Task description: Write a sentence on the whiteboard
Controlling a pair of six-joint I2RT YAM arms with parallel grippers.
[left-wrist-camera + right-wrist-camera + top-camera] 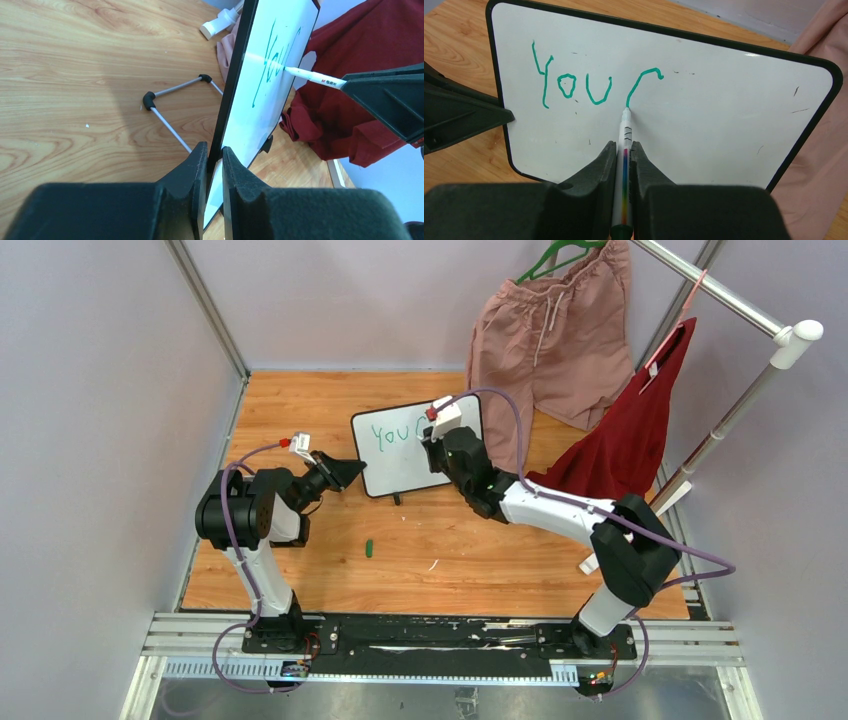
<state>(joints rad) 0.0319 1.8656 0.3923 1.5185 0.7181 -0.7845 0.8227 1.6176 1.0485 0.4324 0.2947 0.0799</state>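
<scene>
The whiteboard (405,468) stands tilted on the wooden table, near the back. The sentence (545,92) reads "You" in green, followed by a curved stroke of a fourth letter. My left gripper (347,472) is shut on the whiteboard's left edge; in the left wrist view (214,156) the black frame sits between its fingers. My right gripper (625,150) is shut on a white marker (625,131). The marker's tip touches the whiteboard (704,115) at the lower end of the curved stroke. The marker (314,77) and the whiteboard (260,115) also show in the left wrist view.
A green marker cap (369,548) lies on the table in front of the board. Pink shorts (550,330) and a red cloth (630,440) hang from a rack (735,415) at the back right. The board's wire stand (167,125) rests behind it.
</scene>
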